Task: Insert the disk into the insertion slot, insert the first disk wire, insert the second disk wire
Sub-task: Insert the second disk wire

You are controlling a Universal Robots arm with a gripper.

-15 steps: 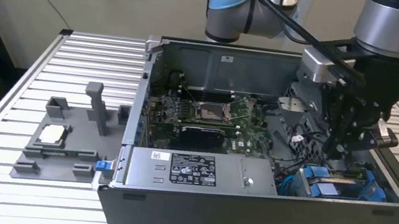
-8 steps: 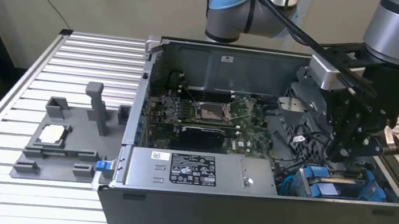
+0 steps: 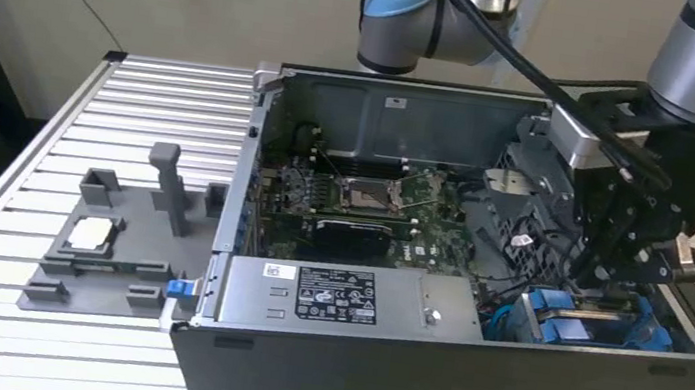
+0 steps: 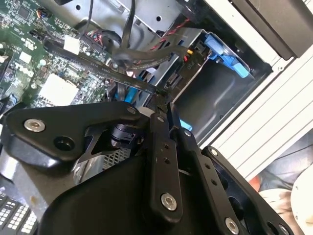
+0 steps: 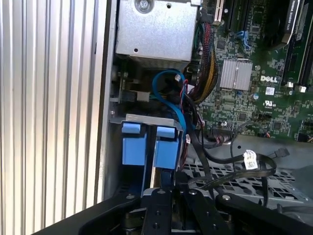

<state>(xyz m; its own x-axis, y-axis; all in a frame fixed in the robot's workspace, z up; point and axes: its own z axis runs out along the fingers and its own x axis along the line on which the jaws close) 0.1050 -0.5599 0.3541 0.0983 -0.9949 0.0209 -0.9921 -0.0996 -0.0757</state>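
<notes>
Gripper (image 4: 164,105) hovering over insertion slot (image 3: 593,323), fingers nearly closed, apparently pinching a thin dark cable (image 4: 98,68).
Seemingly working on disk wiring; disk seating unclear.

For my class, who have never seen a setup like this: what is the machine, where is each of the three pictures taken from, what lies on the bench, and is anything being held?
The machine is a grey-and-blue jointed robot arm ending in a black gripper. The exterior view comes from a camera off the arm; both wrist views come from cameras riding near the gripper, looking past its black fingers.

On the ribbed metal bench lies an open dark grey computer case, showing a green circuit board and a long grey labelled power-supply box. At the exterior view's left sits a grey plastic fixture tray.

The gripper reaches down into the case at the grey metal drive bay with blue plastic clips, the insertion slot. Its fingers are drawn together; whether they pinch one of the black wires there cannot be told.
</notes>
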